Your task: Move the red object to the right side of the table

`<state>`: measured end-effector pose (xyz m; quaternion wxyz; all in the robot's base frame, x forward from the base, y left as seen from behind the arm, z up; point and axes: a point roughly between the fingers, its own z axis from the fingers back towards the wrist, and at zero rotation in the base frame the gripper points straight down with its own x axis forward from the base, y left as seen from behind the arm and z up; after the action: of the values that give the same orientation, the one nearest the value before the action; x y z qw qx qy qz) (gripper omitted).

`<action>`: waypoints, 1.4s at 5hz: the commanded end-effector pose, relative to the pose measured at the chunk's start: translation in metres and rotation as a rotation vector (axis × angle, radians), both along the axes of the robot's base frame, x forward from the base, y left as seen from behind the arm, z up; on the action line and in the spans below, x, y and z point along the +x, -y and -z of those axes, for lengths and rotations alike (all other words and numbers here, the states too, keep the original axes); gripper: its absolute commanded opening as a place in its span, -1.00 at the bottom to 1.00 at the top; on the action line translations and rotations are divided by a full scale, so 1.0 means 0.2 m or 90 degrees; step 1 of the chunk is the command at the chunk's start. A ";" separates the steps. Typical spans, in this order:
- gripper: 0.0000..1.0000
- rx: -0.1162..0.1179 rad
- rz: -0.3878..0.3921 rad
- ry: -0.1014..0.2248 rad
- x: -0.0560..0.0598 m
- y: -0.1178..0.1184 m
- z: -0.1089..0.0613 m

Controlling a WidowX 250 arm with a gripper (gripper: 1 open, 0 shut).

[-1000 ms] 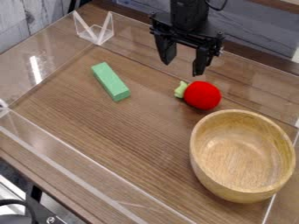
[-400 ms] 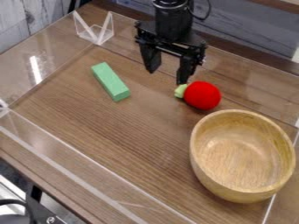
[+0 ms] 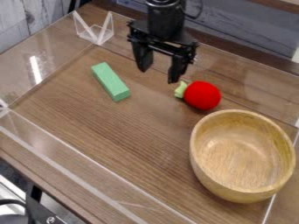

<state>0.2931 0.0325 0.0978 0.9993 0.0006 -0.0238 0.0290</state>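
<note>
The red object [image 3: 202,95], a small matte strawberry-shaped toy with a green leafy cap on its left end, lies on the brown wood-grain table [image 3: 105,140], right of centre and just above the wooden bowl. My black gripper [image 3: 160,66] points straight down and hangs above the table up and to the left of the toy. Its two fingers stand apart with nothing between them, so it is open. It does not touch the toy.
A large round wooden bowl [image 3: 243,154] fills the near right corner. A green rectangular block [image 3: 111,80] lies left of the gripper. Low clear acrylic walls [image 3: 70,171] border the tabletop, with a clear folded stand [image 3: 93,29] at the back left.
The open gripper has moved left across the back of the table, from above the strawberry toy towards the green block. The toy, block and bowl have stayed put.
</note>
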 end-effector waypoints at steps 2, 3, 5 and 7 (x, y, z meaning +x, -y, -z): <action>1.00 0.026 -0.031 0.024 -0.01 -0.20 -0.10; 1.00 0.034 -0.047 0.033 -0.01 -0.26 -0.14; 1.00 0.051 -0.072 0.064 0.08 -0.35 -0.22; 1.00 0.073 -0.051 0.084 0.13 -0.62 -0.17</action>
<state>0.3119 0.1509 0.1132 0.9946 0.0449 -0.0626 0.0700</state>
